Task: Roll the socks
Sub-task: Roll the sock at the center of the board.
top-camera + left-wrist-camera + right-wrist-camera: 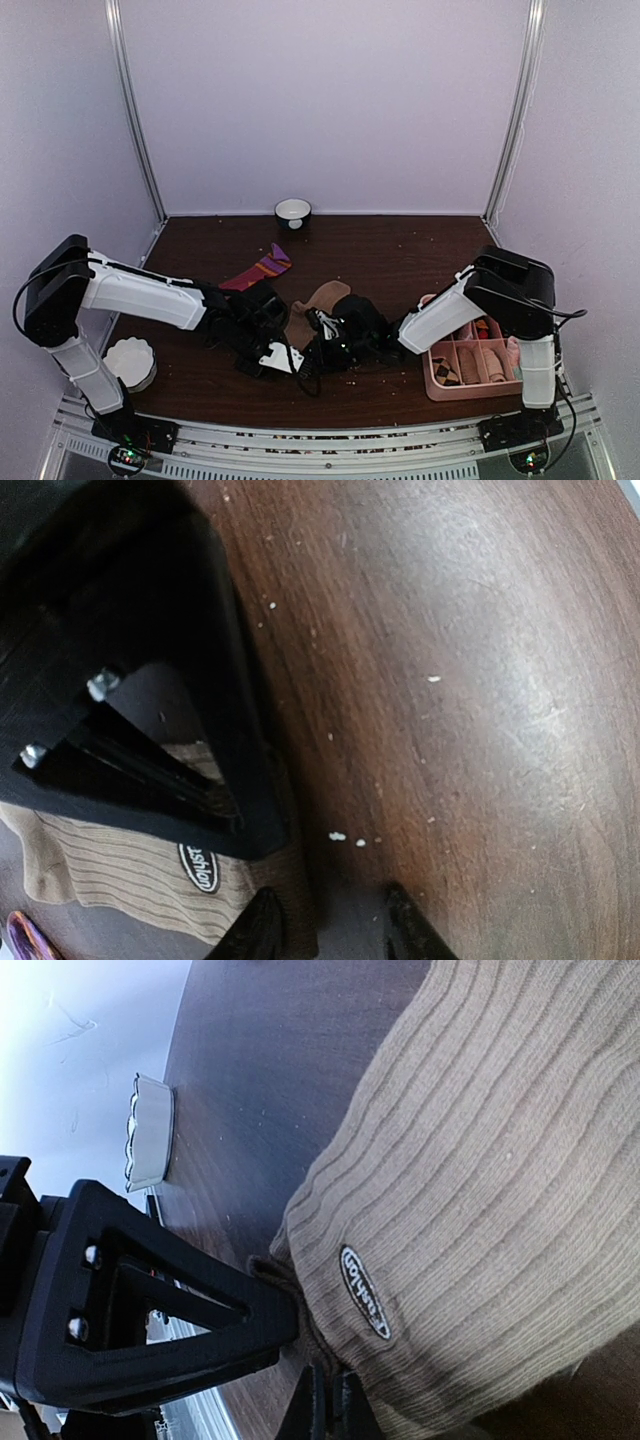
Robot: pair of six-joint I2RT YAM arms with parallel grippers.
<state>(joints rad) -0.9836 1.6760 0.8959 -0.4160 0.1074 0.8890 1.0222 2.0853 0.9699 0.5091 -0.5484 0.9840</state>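
**Top external view.** My left tool [272,352] and my right tool [322,330] meet at the middle of the dark brown wooden surface [400,255]; both are at the near end of the plain tan ribbed sock [325,297], which lies flat, its other end pointing away from the arm bases; the dark red sock with purple-striped cuff [258,270] lies apart behind my left tool, untouched, presumably awaiting its turn; the pink divided tray [450,392] at the right and the white fluted dish [130,362] at the left take no part.

**Left wrist view.** My left tool's fingers [262,930] stand apart with the tan sock's edge and bare surface showing between them, so this tool is open and holds nothing; one finger sits just beside the tan sock's edge, near its oval label [200,867]; the black triangular finger of my right tool fills the upper left, its tip at that same edge; I judge the left tool is placed here to take a second hold, so that the first fold starts evenly.

**Right wrist view.** My right tool's fingers [315,1410] are pressed together, and the tan fabric bunches where they meet it; I read this tool as closed on the sock's edge, holding the end from which a roll would begin; my left tool's finger touches the same bunched edge from the left; no roll is formed yet, the visible fabric lying flat.
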